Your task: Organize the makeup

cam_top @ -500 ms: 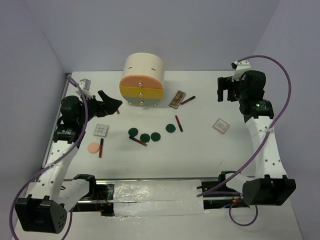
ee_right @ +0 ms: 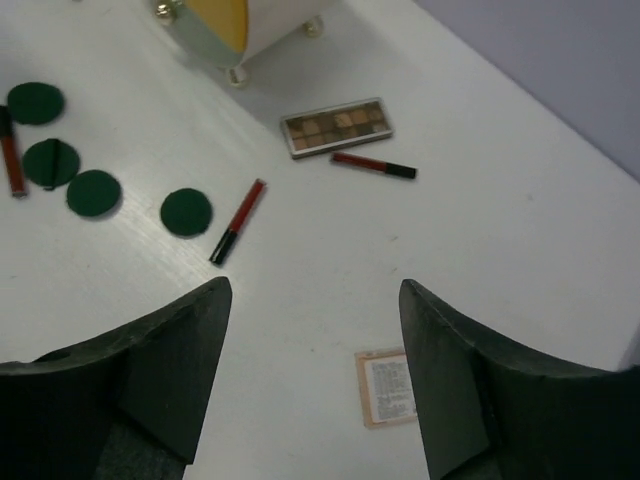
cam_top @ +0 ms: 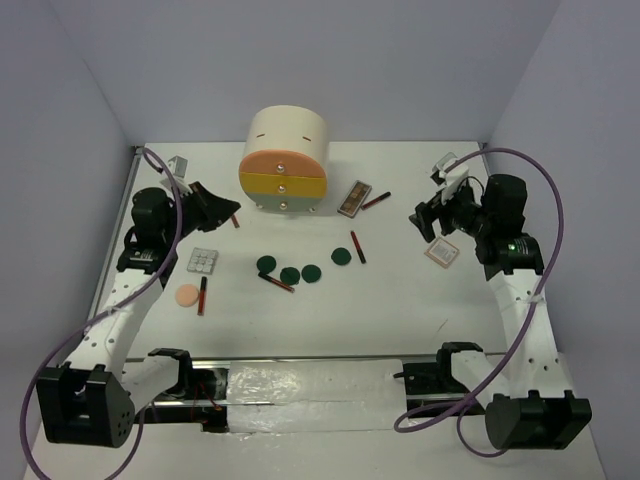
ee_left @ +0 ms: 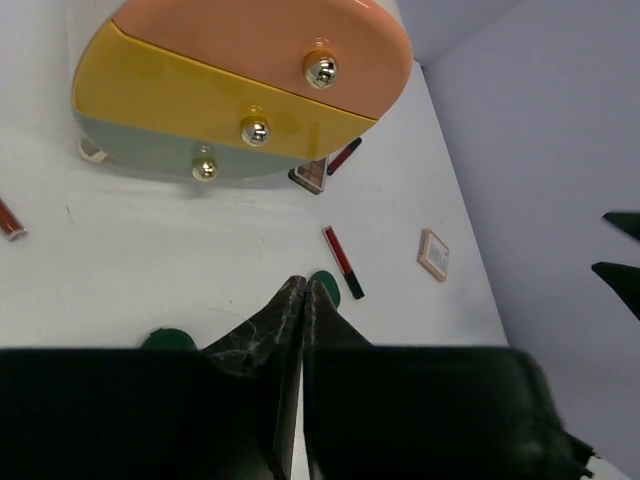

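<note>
Peach puff: nearest item, flat on the white surface; dark-red stick just beside it.
White palette: just beyond the puff, lying flat, apart from the rest.
Green discs: four in a loose row mid-surface. Another stick among the left pair, contact unclear. One more just beside the rightmost disc.
Pinkish square: right of centre, flat, under the right tool.
Right tool: spread wide, empty, hanging over the pinkish square and apart from it.
Left tool: pressed together, pinching nothing, near the cabinet's left side, tips aimed toward its front.
Brown palette: far side, just right of the cabinet, a stick at its corner.
Cabinet: cream drum, farthest back. Orange, yellow and pale green drawers all shut, round metal knobs.
Risk: no drawer open, so nowhere yet to stow anything. Closed tips liable to slip off a round knob, or to shove the cabinet back rather than draw a drawer out. Thin square hard to pinch off the surface, apt to skid under a descending finger.
Writing: printed panel on the pinkish square, too small to read; no brand legible elsewhere.
</note>
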